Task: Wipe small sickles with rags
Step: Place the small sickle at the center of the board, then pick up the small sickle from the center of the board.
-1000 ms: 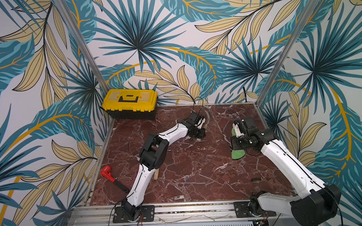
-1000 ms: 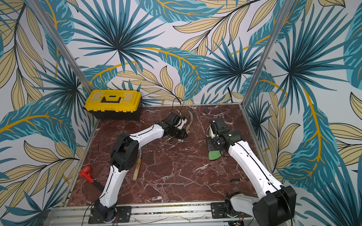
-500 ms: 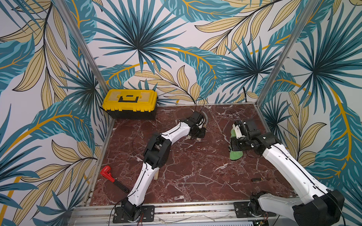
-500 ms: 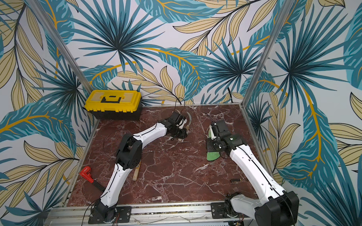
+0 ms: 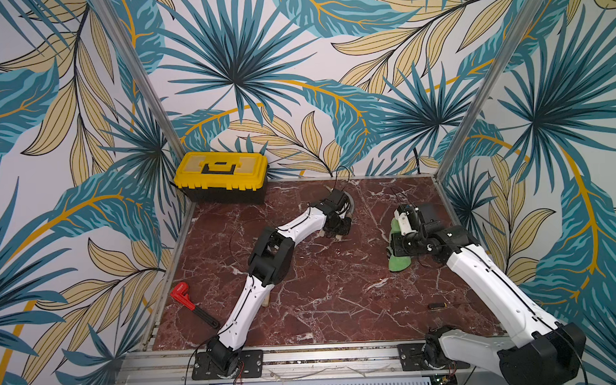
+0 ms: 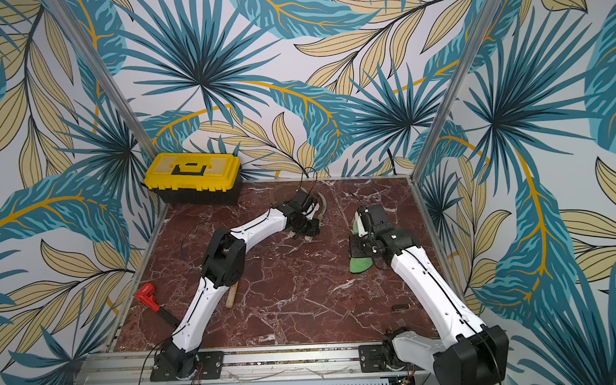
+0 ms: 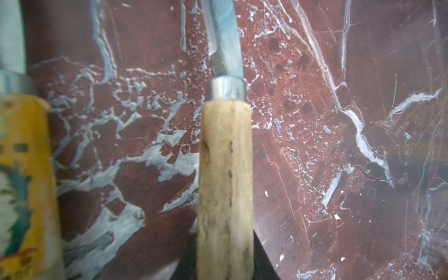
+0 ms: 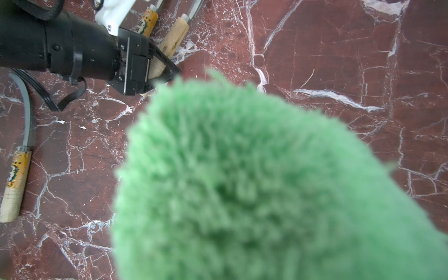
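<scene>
My left gripper is at the far middle of the table, shut on the plain wooden handle of a small sickle, whose grey blade curves away. This sickle rests on the marble. A second sickle with an orange label lies right beside it. The right wrist view shows a third labelled sickle lying apart. My right gripper is shut on the green fuzzy rag, which hangs down toward the table. The rag hides its jaws in the right wrist view.
A yellow toolbox stands in the far left corner. A red wrench lies by the left edge. A small dark screwdriver lies near the right arm. The walls close in the marble table on three sides.
The left arm's elbow has swung a little to the right while its gripper stays on the sickle handle. The right gripper with the rag has shifted slightly left.
</scene>
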{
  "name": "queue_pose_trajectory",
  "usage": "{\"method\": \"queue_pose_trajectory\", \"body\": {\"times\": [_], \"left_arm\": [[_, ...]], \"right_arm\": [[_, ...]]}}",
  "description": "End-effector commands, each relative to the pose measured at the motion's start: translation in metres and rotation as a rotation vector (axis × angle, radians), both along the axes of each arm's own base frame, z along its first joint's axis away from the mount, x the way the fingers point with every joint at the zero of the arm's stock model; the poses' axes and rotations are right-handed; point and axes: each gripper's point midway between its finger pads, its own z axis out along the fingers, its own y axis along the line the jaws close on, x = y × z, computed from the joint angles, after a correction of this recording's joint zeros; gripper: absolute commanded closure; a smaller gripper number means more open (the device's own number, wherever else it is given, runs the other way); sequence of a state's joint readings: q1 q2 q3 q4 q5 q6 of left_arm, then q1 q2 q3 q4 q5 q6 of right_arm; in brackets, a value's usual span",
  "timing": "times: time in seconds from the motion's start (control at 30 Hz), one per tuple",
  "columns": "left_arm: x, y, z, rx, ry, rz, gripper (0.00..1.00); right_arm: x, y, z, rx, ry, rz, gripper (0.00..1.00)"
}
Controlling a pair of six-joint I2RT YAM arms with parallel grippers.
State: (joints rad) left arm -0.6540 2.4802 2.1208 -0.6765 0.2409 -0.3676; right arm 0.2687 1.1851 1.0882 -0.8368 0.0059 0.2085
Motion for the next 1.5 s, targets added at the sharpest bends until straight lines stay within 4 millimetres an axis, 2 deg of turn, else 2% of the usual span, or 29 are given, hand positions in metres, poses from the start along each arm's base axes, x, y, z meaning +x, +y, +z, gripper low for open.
{"method": "queue_pose_trajectory", "body": {"times": [0.0,0.27,0.37,0.47,0.57,0.63,0.7,0.77,0.9,1.1,1.2,1.37,1.47], "left_arm": [[0.002,-0.003,-0.003,0.009,-0.003,0.005,0.72],[0.007,-0.001,0.001,0.023,-0.026,0.032,0.67],[0.011,-0.004,0.017,0.01,-0.058,0.035,0.66],[0.015,-0.008,0.051,-0.022,-0.114,0.042,0.66],[0.014,-0.008,0.109,-0.064,-0.206,0.044,0.65],[0.008,-0.003,0.14,-0.071,-0.258,0.049,0.65],[-0.003,0.012,0.161,-0.044,-0.3,0.08,0.65],[-0.016,0.032,0.171,-0.002,-0.324,0.12,0.65],[-0.057,0.085,0.167,0.088,-0.311,0.205,0.64],[-0.139,0.165,0.13,0.184,-0.239,0.32,0.63],[-0.173,0.2,0.112,0.2,-0.205,0.388,0.62],[-0.211,0.249,0.083,0.273,-0.168,0.485,0.61],[-0.222,0.268,0.067,0.314,-0.16,0.534,0.6]], "right_arm": [[0.0,0.004,-0.008,0.014,0.017,0.021,0.89],[0.001,0.009,-0.018,0.021,0.043,0.044,0.88],[0.003,0.009,-0.019,0.021,0.052,0.05,0.88],[0.005,0.009,-0.017,0.023,0.052,0.049,0.89],[0.006,0.011,-0.016,0.04,0.053,0.051,0.88],[0.006,0.013,-0.016,0.051,0.061,0.05,0.89],[0.005,0.013,-0.02,0.053,0.08,0.047,0.89],[0.004,0.014,-0.023,0.056,0.094,0.045,0.89],[0.0,0.013,-0.028,0.06,0.105,0.036,0.89],[-0.005,0.011,-0.034,0.065,0.122,0.013,0.89],[-0.008,0.012,-0.037,0.074,0.147,0.002,0.89],[-0.01,0.011,-0.044,0.078,0.173,-0.023,0.88],[-0.009,0.012,-0.047,0.085,0.187,-0.035,0.88]]}}
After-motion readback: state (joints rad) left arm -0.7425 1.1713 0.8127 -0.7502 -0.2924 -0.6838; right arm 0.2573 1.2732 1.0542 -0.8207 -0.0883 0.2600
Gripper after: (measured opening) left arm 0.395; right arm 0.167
